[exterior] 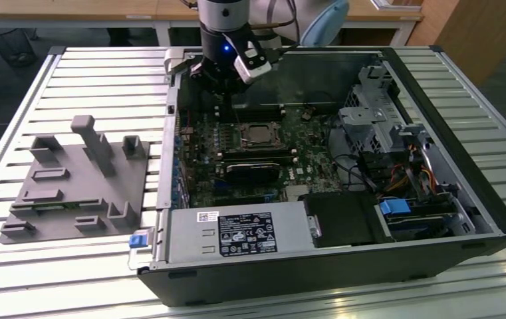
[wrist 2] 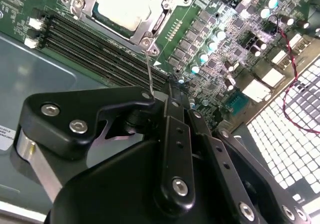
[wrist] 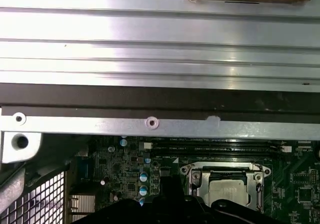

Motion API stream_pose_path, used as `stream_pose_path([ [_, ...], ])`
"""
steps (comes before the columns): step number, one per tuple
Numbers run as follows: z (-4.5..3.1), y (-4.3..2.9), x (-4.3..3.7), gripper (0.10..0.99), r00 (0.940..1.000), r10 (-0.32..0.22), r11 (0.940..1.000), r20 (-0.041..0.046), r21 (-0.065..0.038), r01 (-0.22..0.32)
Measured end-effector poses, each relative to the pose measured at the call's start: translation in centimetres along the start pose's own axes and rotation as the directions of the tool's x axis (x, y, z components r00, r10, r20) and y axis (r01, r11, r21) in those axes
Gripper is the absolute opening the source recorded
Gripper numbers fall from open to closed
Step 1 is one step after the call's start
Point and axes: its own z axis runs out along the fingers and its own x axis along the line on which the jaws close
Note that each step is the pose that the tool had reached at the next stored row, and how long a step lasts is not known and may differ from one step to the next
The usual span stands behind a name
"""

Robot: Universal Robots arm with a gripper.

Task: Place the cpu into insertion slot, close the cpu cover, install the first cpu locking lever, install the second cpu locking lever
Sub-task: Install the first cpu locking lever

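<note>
The cpu (exterior: 254, 135) lies in the insertion slot on the green board, its pale metal top (wrist 2: 122, 4) facing up; the slot itself is covered beneath it. The silvery cpu cover (wrist: 197, 176) lies flat around the chip (wrist: 229, 191). From one socket corner a thin wire locking lever (wrist 2: 149, 69) stands up. Its free end meets the tip of my gripper (wrist 2: 167, 92), which looks shut. I cannot tell whether the wire is pinched. In the exterior view the gripper (exterior: 227, 100) hangs inside the case, just behind the socket.
The open computer case (exterior: 465, 199) lies on a slatted metal table. A grey fixture block (exterior: 75, 179) is at the exterior view's left. A black cooler (exterior: 253, 171), power supply (exterior: 235, 232), drive cage (exterior: 377, 119), cables (exterior: 403, 179) and memory slots (wrist 2: 95, 39) crowd the socket.
</note>
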Motion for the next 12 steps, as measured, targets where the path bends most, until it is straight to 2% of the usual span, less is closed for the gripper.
stream_pose_path([
  [6,0.02,0.0,-0.45,0.106,1.0,0.0,1.0,-0.0001,0.0,0.0],
  [12,0.08,-0.01,-1.37,0.106,1.0,0.0,1.0,-0.0001,0.0,0.0],
])
